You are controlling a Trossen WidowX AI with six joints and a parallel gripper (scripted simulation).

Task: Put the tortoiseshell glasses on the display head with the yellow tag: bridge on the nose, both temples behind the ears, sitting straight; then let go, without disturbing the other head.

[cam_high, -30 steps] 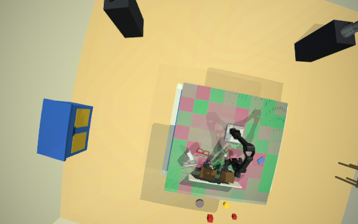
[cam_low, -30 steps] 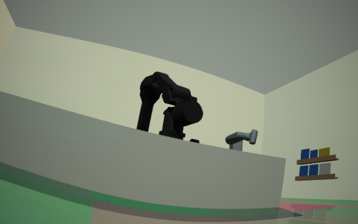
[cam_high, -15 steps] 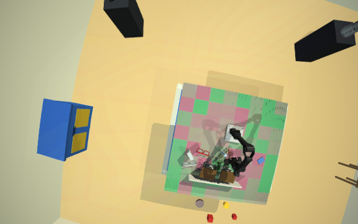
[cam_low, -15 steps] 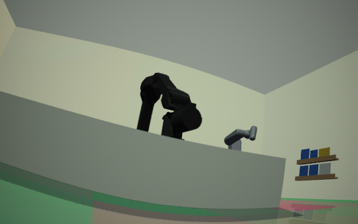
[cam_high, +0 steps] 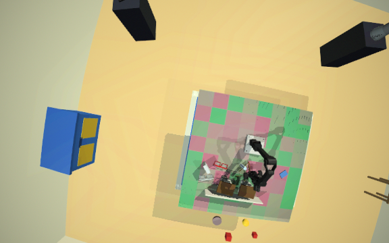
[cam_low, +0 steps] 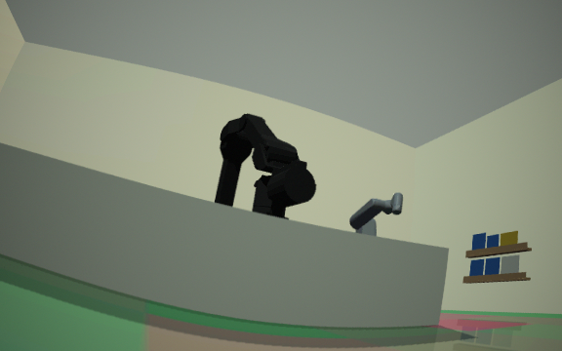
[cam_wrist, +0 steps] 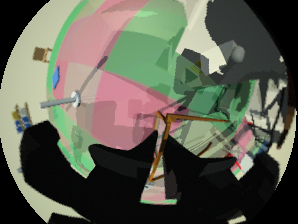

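"Wrist view first. Which way do the tortoiseshell glasses point?"

"One brown bar slants from upper right to lower left between the fingertips; a thin temple-like piece runs right from its top. Full long axis unclear, partly masked by the fingers."

"Arm?"

"From its base plate it bows right, elbow bent, then folds to the near side, wrist low beside the brown blocks. In the exterior view the lower end is hidden behind the grey panel."

"Gripper?"

"Fingers nearly together, frame at the tips. Can't tell whether they pinch it."
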